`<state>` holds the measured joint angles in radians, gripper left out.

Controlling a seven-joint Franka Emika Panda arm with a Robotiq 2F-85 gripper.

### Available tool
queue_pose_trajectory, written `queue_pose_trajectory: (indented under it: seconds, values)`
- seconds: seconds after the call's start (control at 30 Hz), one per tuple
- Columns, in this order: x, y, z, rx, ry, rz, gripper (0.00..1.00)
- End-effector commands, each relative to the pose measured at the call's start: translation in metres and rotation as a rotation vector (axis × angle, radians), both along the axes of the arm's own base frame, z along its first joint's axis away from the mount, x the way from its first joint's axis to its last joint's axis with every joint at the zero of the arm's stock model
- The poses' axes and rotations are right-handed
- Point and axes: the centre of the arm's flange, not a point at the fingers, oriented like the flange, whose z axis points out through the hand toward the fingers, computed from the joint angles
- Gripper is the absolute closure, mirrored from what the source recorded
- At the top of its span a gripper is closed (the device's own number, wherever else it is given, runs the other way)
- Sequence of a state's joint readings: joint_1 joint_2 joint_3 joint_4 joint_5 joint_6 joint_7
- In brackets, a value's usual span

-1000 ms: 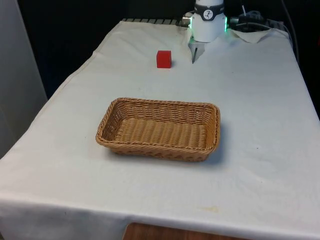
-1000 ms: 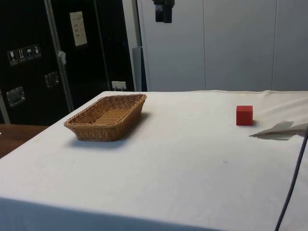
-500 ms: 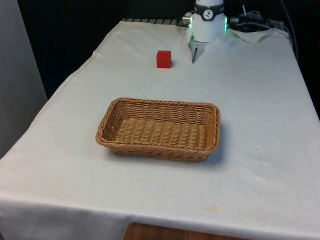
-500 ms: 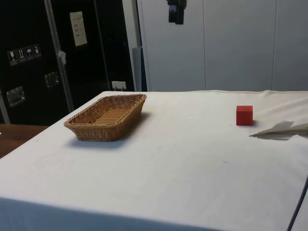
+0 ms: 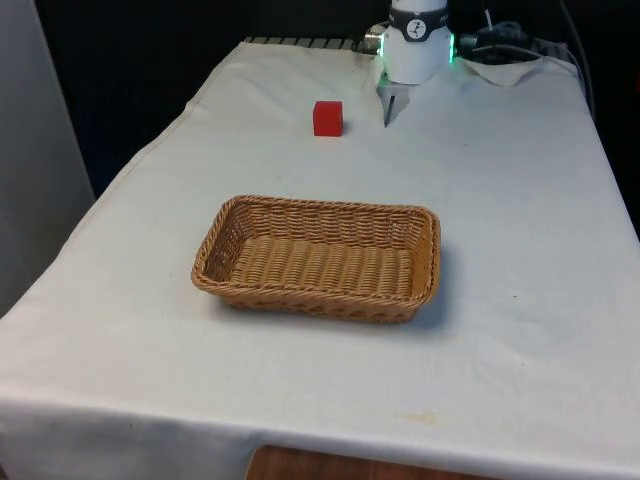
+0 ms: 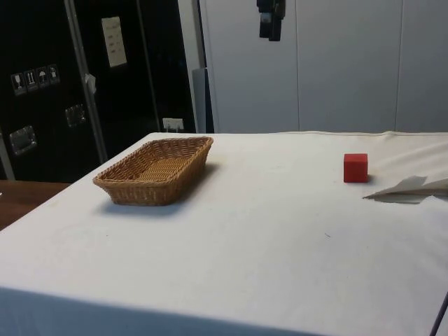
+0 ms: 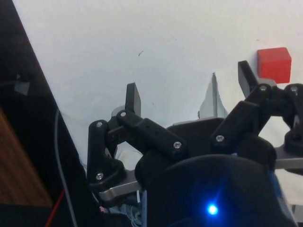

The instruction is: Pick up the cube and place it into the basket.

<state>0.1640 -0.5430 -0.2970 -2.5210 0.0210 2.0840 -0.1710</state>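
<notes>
1. Sliding along the top edge of the side view, the gripper (image 6: 271, 19) has travelled rightward since a second ago, from upper centre to just right of upper centre, closing on the cube's side of the table.
2. The red cube (image 5: 327, 117) sits where it was in the upper middle of the front view, and at mid-right in the side view (image 6: 355, 168), resting flat on the white cloth (image 5: 520, 200).
3. Empty and unmoved, the wicker basket (image 5: 318, 212) lies at the centre of the front view and at left-centre of the side view (image 6: 155, 171), well apart from the cube.
4. From the wrist camera, the gripper (image 7: 189, 94) has its two black fingers (image 7: 134, 98) spread wide with nothing between them, and the cube (image 7: 274, 65) shows just beside the far fingertip (not yet between the two).
5. Reading that travel, the arm looks to be in its approach: high above the table, lining up over the cube, with descent and grasp yet to come.
6. Cut off at the side view's upper edge, the gripper shows just its lower part there, so how high it hangs is hard to judge.
7. A folded flap of cloth (image 6: 409, 187) lies near the cube at the side view's right edge; what sits beneath it cannot be made out.
</notes>
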Motion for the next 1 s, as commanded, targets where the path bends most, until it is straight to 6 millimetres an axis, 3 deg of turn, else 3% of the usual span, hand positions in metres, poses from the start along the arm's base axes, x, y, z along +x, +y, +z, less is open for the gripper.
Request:
queue_pose_trajectory:
  seconds: [0.0,0.3,0.43,0.97]
  values:
    - [0.000,-0.002,0.000,0.000,0.000,-0.001,0.00]
    - [-0.004,-0.018,-0.002,0.010,0.004,-0.025,0.00]
    - [-0.017,-0.026,0.001,-0.001,0.006,-0.029,0.00]
    - [-0.043,-0.028,-0.005,-0.087,0.085,0.003,0.00]
